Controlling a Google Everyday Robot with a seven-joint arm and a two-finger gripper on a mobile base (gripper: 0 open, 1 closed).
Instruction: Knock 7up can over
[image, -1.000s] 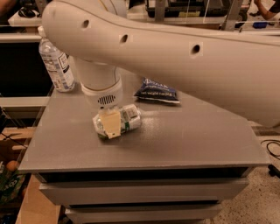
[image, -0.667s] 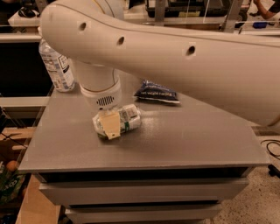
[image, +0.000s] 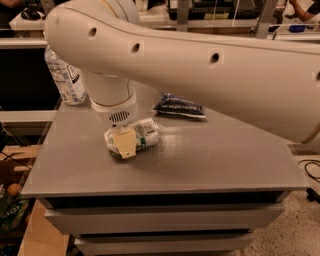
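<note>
The 7up can (image: 144, 132), silver-white with green markings, lies on its side on the grey table top (image: 215, 160), left of centre. My gripper (image: 123, 143) hangs from the white wrist (image: 114, 102) and sits right at the can's left end, with its pale yellow pad covering that end. My big white arm (image: 200, 65) crosses the upper part of the view from the right.
A clear plastic water bottle (image: 64, 75) with a label stands at the table's back left corner. A dark blue chip bag (image: 180, 106) lies flat behind the can, to its right. Drawers (image: 160, 220) sit below the table top's front edge.
The arm has shifted slightly. The can lies on its side in about the same place, with the gripper still at its left end.
</note>
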